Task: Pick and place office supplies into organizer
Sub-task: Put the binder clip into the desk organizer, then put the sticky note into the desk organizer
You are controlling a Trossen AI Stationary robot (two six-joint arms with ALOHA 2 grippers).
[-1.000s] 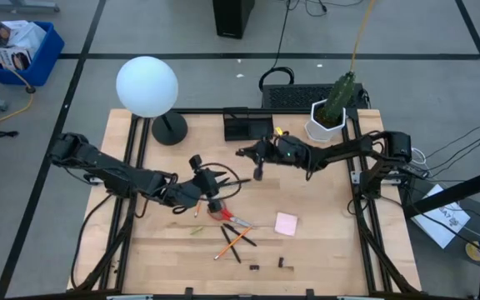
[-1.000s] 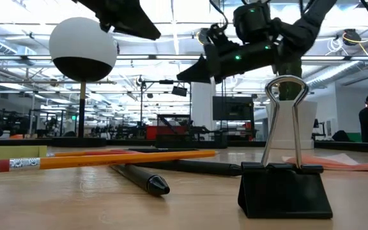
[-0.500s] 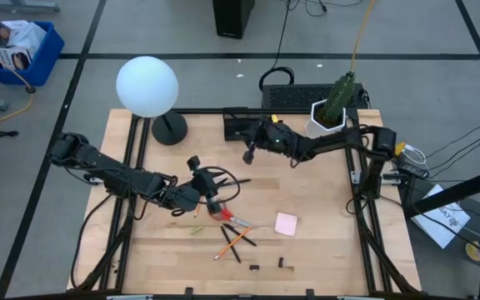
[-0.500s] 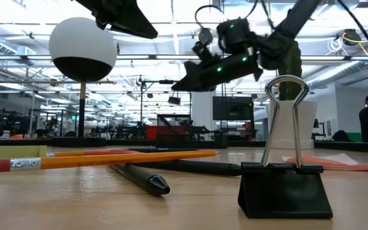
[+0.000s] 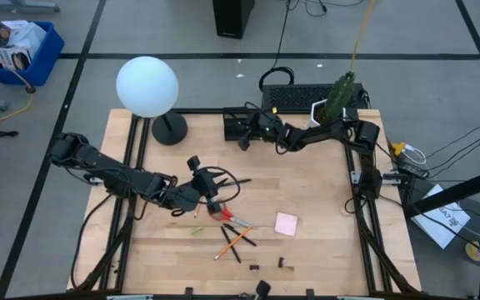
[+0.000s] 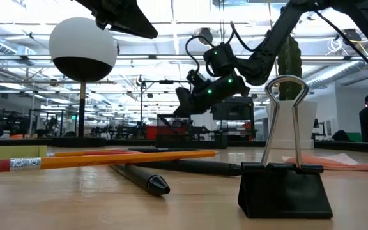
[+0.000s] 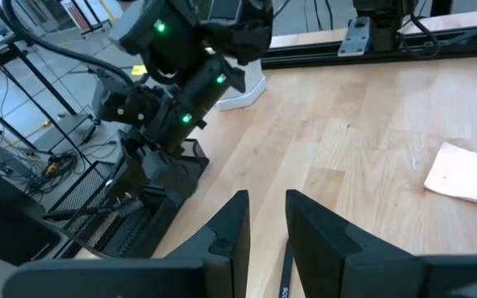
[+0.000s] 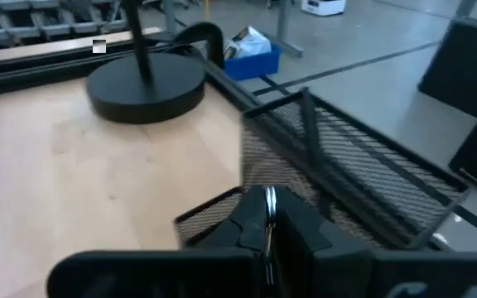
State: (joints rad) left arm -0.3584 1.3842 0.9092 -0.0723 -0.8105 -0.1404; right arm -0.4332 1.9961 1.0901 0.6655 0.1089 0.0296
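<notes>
Though clamped, clip (image 8: 269, 201) handles upward

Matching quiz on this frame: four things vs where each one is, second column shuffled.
1 right gripper
2 left gripper
3 sticky-note pad
4 lamp base

A back left of the table
B at the organizer
C mid-table, by the scissors
D flat on the wood, right of the pencils

Pairs: 1-B, 2-C, 3-D, 4-A

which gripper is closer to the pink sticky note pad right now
Left. The left gripper hovers by the scissors, just up-left of the pink sticky note pad; the right gripper is far back over the organizer.
</notes>
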